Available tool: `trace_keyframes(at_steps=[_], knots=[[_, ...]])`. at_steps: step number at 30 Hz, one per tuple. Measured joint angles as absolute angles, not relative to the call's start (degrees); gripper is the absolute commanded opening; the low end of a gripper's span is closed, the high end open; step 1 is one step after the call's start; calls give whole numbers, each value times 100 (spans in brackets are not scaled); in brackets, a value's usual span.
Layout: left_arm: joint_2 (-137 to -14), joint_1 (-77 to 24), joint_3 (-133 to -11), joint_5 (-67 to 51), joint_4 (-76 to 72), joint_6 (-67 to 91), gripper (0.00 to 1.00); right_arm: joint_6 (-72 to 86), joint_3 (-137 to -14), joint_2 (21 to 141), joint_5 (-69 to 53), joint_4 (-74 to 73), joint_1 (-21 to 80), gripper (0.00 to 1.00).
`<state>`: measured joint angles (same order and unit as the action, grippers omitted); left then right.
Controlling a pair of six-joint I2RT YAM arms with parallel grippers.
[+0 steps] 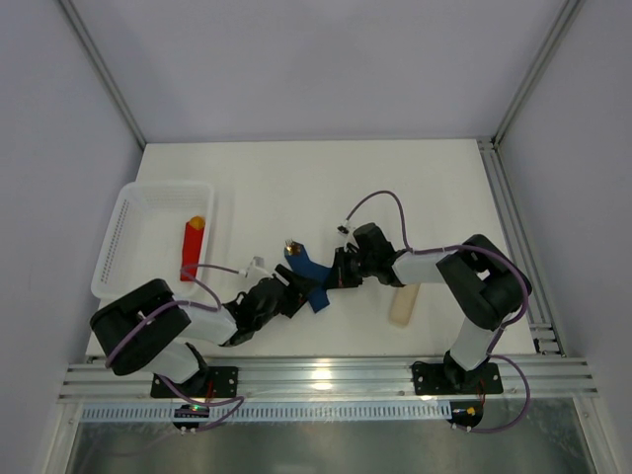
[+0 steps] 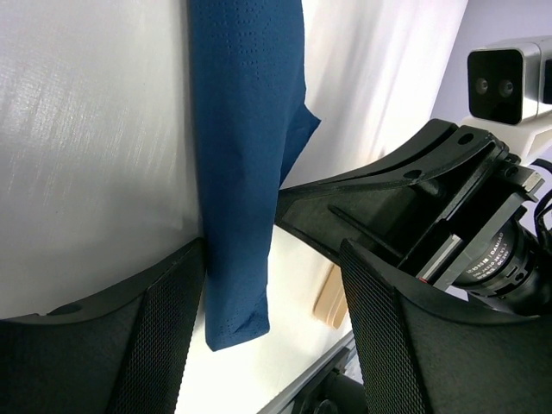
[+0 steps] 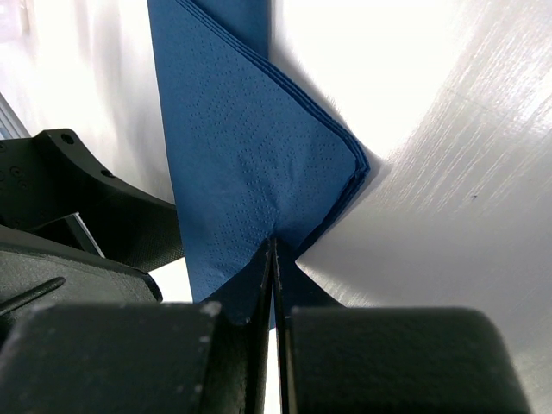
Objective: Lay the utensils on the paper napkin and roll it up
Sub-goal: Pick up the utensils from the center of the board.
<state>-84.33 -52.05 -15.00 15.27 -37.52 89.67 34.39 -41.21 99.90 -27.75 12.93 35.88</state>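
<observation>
Left wrist view: a line of small pale lettering runs along the black cylindrical housing (image 2: 504, 263) at the right edge, too small and oblique to be read. Top external and right wrist views: no legible text, label, number or sign.

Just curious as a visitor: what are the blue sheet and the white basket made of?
The blue napkin looks like soft, matte tissue paper: embossed dots, layered plies at its folded edge. The basket seems white plastic, judging by its perforated walls.

Clamped tight with the right tool (image 3: 272, 252) on the right edge of the paper napkin (image 3: 237, 147). Spread in folded layers over the white surface (image 3: 448, 172), corner pointing right.
</observation>
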Motion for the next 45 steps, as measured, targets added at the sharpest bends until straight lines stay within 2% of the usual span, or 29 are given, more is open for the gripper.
trace_keyframes(at_steps=[10, 19, 33, 45], knots=[[-8517, -5249, -1356, 1706, -4091, 9052, 65, 3465, -4119, 9990, -2781, 1315, 3627, 4], [-8702, -5317, -1229, 1892, -4517, 8748, 57, 3463, -4119, 9992, -2792, 1315, 3640, 4], [-10184, -5363, -860, 2043, -7303, 8182, 61, 3454, -4167, 10051, -2849, 1302, 3640, 3], [-9557, -5363, -1094, 2036, -6226, 7863, 61, 3291, -4274, 9963, -2637, 972, 3691, 4]])
